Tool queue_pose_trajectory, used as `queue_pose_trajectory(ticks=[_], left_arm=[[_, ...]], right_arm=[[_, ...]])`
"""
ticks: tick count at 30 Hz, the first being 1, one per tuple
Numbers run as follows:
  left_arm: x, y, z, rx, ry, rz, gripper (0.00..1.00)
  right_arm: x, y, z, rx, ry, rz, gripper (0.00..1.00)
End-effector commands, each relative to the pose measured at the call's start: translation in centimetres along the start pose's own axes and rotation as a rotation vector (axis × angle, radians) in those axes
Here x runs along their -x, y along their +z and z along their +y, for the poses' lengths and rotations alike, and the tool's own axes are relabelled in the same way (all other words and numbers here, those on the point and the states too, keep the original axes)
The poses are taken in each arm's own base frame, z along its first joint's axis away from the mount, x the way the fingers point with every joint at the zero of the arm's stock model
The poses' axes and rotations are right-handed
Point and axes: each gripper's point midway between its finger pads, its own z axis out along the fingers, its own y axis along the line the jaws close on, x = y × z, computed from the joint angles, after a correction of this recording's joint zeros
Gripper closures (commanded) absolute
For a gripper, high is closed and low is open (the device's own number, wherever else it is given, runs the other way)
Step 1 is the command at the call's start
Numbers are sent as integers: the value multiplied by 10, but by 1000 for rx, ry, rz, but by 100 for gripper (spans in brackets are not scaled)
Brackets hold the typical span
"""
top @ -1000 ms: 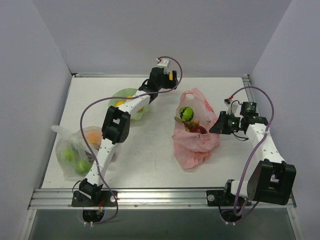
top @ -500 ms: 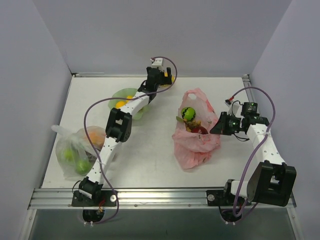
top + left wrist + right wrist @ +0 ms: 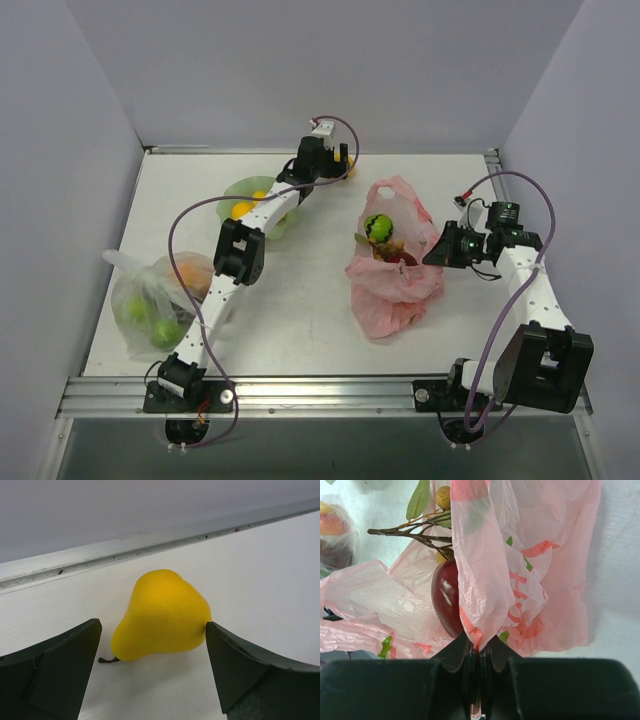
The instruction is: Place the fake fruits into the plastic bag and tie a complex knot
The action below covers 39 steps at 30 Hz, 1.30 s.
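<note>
1. Left tool [image 3: 152, 630]: spread wide, flanking yellow pear [image 3: 160, 612] on worktop [image 3: 260, 580], top centre of overhead view.
2. Right tool [image 3: 479, 647]: pressed together, pinching plastic bag [image 3: 485, 580] edge, centre right.
3. Inside bag: red apple [image 3: 446, 597], green round fruit [image 3: 377, 226], leafy twig [image 3: 415, 532].

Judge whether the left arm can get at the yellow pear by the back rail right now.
Probably yes: the left gripper is open astride the yellow pear, with nothing in the way.
</note>
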Motion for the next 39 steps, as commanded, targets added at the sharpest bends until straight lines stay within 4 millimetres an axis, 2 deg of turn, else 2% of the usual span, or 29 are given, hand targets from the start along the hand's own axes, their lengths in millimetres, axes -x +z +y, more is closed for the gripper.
queue_pose_trajectory(ticks=[1,3,4,5,7,16,17,18,19,20,21,22,23,24,25,26,28,31,33,34,36,37,39], left_arm=[[-7,-5,-24,-92,2,48,4],[-8,-9,-27,-99,-7,68,5],[-17,-10,-28,-115,-8,94,7],[-15,-13,-31,-124,-7,97,8],[-25,-17,-33,-138,-8,134,10],[-30,-29,-41,-151,36,196,22],[-23,-34,-43,-157,36,196,23],[-32,-38,-39,-155,32,230,25],[-31,-42,-39,-157,28,236,27],[-10,-50,-43,-172,28,203,29],[-23,-56,-39,-170,23,235,32],[-3,-67,-42,-179,23,209,32],[6,-71,-45,-193,22,191,32],[-8,-78,-43,-201,7,225,34],[0,-84,-43,-210,-1,215,35],[25,-94,-51,-232,-4,170,36],[38,-111,-58,-261,-12,161,39],[38,-126,-64,-277,-41,198,41],[51,-142,-72,-309,-54,194,42],[65,-153,-77,-325,-56,173,42],[69,-166,-86,-370,-72,173,43],[86,-178,-93,-395,-83,144,43],[89,-194,-110,-466,-108,145,43]], right_arm=[[13,-7,3,3,-18,-21,100],[14,-9,2,2,-22,-24,100],[15,-9,2,0,-22,-25,100],[14,-10,2,1,-25,-25,100],[14,-10,1,2,-24,-23,100],[13,-12,0,5,-25,-26,100],[13,-13,1,7,-26,-27,100],[14,-13,2,10,-27,-28,100],[15,-13,2,11,-29,-30,100],[15,-13,2,14,-30,-29,100],[16,-12,2,17,-28,-27,100],[16,-12,4,25,-30,-27,100],[15,-12,4,27,-29,-25,100],[15,-11,3,30,-31,-24,100],[15,-11,3,31,-34,-25,100],[12,-9,2,32,-31,-18,100],[11,-9,2,33,-35,-19,100],[6,-6,0,30,-34,-10,100],[4,-4,-2,26,-30,-3,100],[5,-4,-3,24,-32,-4,100],[3,-2,-4,23,-30,2,100],[3,-1,-5,22,-30,1,100],[3,0,-4,23,-25,1,100]])
